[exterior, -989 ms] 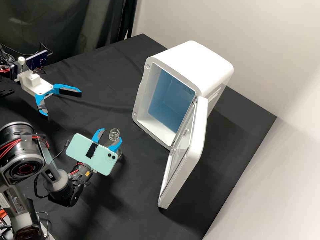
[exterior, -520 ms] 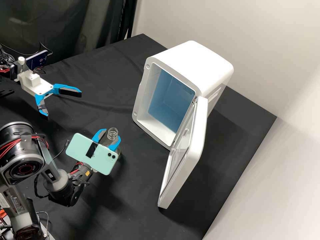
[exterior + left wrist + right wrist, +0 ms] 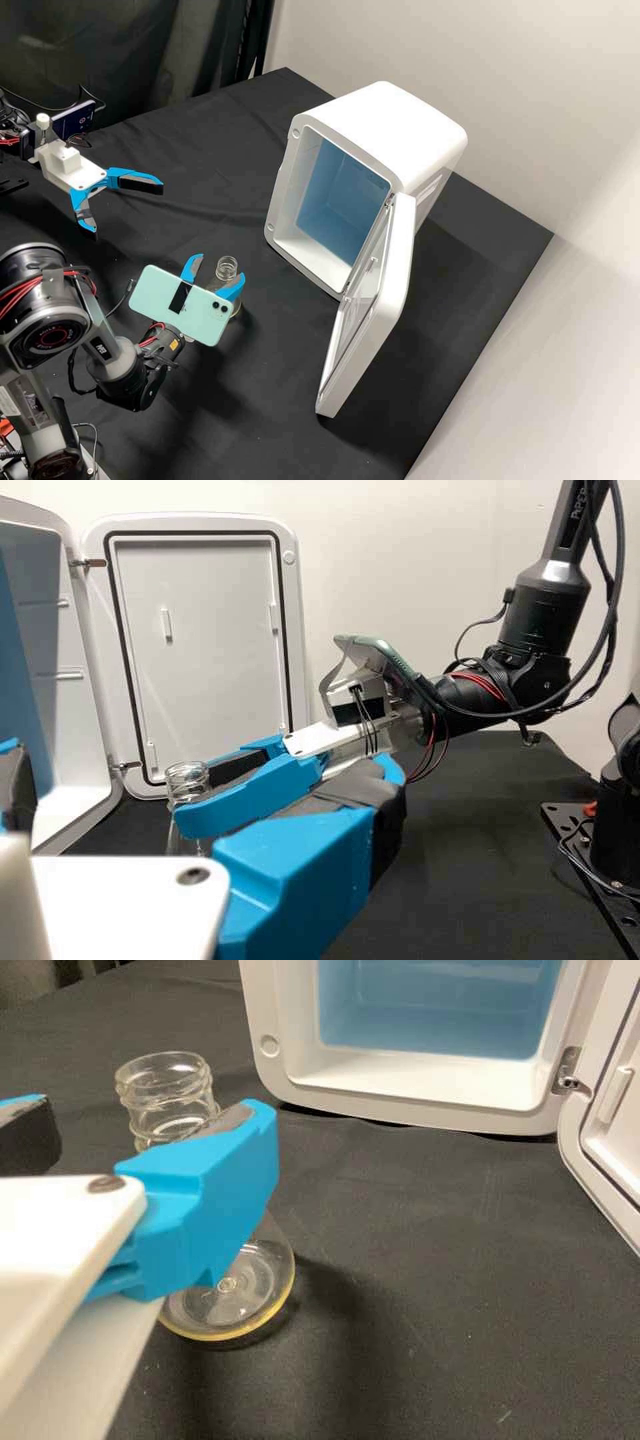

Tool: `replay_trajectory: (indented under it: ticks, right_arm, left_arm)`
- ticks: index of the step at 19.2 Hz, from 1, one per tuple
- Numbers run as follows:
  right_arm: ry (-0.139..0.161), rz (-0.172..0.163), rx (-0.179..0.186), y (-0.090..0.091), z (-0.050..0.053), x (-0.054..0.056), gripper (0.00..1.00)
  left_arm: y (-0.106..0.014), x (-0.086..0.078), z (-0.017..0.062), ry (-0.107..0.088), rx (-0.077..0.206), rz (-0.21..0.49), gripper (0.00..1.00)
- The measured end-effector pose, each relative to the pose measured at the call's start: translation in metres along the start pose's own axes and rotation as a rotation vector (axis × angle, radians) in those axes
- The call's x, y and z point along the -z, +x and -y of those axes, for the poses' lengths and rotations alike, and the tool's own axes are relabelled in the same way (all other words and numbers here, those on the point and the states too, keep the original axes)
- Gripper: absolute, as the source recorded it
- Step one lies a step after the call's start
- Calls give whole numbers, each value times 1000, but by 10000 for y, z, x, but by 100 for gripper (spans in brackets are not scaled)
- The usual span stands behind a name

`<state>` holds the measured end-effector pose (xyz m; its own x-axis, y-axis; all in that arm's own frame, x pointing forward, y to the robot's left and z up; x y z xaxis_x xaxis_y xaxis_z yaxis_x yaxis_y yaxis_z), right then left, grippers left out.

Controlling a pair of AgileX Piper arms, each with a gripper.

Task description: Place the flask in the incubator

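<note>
Flask: clear glass flask [image 3: 165,1085], upright on the black bench [image 3: 220,153], uncapped, with a narrow neck over a wide round base. It stands to the left of the incubator's mouth and a little nearer, apart from it.
Incubator: white incubator [image 3: 393,133] with a blue cavity facing the flask. Its door [image 3: 373,313] is swung wide on the near-right side, so the mouth is unobstructed.
Right gripper: right gripper [image 3: 219,268] straddles the flask's neck, one blue finger on each side. The jaws are parted. One pad looks to be at the glass, the other stands off with a gap. Nothing is gripped yet.
Left gripper: left gripper [image 3: 125,208] is spread wide and holds nothing. It is at the far left, well apart from the flask.
Step in hand: judged to be opening around the neck to grip it before lifting.
Grip: centre the neck between the pads first, or the one-sided contact will push the flask sideways. Close below the lip, so the rim stops any slip.
Pressure: firm but gentle, since the glass is smooth and round.
Lift: straight up, keeping the flask vertical until the base is off the cloth.
Route: rightward and slightly far, into the mouth, keeping away from the door edge and lower sill.
Risk: tipping the flask if the closure is off-centre, and the wide base catching the sill.
</note>
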<state>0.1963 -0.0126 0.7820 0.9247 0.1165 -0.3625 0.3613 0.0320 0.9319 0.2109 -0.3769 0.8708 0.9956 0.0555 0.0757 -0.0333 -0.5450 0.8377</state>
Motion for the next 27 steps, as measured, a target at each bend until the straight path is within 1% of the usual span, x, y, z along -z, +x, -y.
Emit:
replay_trajectory:
  ticks: [4, 5, 9, 10, 12, 17, 18, 19, 20, 22, 24, 25, 27]
  right_arm:
    - [5, 6, 10, 9, 18, -18, 100]
    - [-9, 11, 18, 15, 31, -34, 100]
    - [-2, 43, 53, 17, 110, -108, 100]
    - [2, 59, 58, 3, 129, -140, 100]
    - [6, 79, 69, -11, 157, -180, 100]
    - [32, 121, 80, -51, 200, -257, 100]
    - [22, 124, 81, -52, 200, -264, 100]
    - [23, 126, 80, -52, 200, -267, 100]
    - [17, 128, 78, -52, 198, -269, 100]
    - [2, 134, 62, -38, 170, -281, 100]
    - [-5, 141, 33, 5, 121, -288, 100]
    - [-12, 143, 9, 46, 76, -291, 100]
    - [-42, 142, -12, 105, 37, -286, 100]
  left_arm:
    - [2, -7, 1, 0, 1, 3, 100]
    - [2, -7, 1, 0, 1, 3, 100]
    - [2, -7, 1, 0, 1, 3, 100]
    - [4, -11, 2, 0, 1, 5, 100]
    - [5, -15, 3, 0, 2, 7, 100]
    - [2, -22, 5, 0, 2, 9, 100]
    - [-1, -26, -4, 2, -2, 10, 100]
    - [-9, -32, -13, 4, -5, 11, 100]
    - [-9, -33, -14, 4, -6, 11, 100]
    - [-20, -36, -1, 2, -1, 10, 100]
    - [-22, -43, 4, 5, 3, 17, 100]
    - [-22, -45, 5, 5, 4, 19, 100]
    - [-22, -47, 6, 6, 5, 21, 100]
